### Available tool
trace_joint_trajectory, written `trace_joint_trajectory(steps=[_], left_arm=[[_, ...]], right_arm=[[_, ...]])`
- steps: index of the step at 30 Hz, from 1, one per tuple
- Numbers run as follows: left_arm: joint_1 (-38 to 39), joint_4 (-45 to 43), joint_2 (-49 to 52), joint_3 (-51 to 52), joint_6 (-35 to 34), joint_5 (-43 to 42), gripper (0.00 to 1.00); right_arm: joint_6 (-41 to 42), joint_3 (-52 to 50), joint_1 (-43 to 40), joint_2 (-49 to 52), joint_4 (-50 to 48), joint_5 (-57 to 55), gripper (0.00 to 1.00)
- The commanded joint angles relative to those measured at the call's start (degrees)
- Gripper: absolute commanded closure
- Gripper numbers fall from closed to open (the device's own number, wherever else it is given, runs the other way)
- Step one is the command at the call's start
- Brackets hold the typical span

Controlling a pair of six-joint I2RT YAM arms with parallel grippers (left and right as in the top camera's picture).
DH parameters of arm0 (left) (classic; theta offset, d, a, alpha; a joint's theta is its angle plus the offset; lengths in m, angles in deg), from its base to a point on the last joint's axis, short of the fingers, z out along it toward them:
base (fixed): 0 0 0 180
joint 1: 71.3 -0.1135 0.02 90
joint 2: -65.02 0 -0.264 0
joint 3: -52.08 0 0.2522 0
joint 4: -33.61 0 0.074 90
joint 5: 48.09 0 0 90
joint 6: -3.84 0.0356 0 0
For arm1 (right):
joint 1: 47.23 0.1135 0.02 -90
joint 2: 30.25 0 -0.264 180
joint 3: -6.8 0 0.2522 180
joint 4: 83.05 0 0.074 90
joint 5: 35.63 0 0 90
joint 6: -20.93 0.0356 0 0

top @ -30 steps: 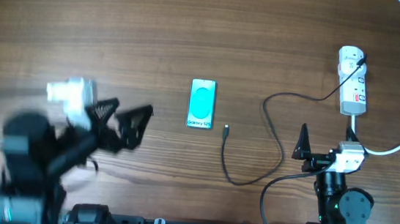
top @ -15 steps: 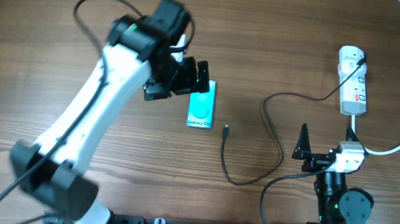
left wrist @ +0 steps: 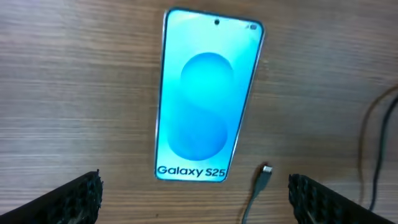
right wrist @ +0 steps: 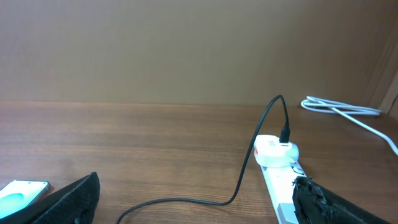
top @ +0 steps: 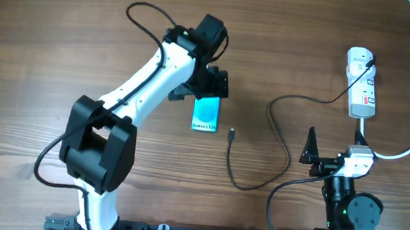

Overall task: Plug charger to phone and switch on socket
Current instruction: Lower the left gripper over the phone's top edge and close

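Overhead | left gripper (left wrist: 196, 198) jaws wide apart, over phone's (top: 205, 116) top end, mid-frame | charger (top: 232, 135) tip just right of phone, not touching | right gripper (right wrist: 196, 202) jaws spread too, lower right | socket (top: 361, 85) upper right

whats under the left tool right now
The phone, lit screen up on the table, lies below the open left tool. The charger tip rests beside its Galaxy S25 end, unplugged. From overhead the tool covers the phone's far end.
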Motion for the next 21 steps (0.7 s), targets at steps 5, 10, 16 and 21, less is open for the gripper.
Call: trace_joint_trajectory(steps=[5,10,16,21], left_arm=[[3.9,-1.4,5.3,1.6,-4.9,4.7,0.0],[4.0,-2.3,8.8,1.6,-4.4,7.6,0.0],[3.8,-5.9,9.2,1.8,-4.4,7.8,0.0],[3.8,-7.2,10.8,2.3,-0.9,5.4,0.0]], right_arm=[[0.7,0.0,-0.3,-0.3,-0.2,0.1,0.0],[0.7,-0.1,-0.3,-0.3,-0.2,0.1,0.0],[0.7,-0.1,-0.3,-0.3,-0.2,0.1,0.0],[0.7,0.0,-0.3,-0.3,-0.2,0.1,0.0]])
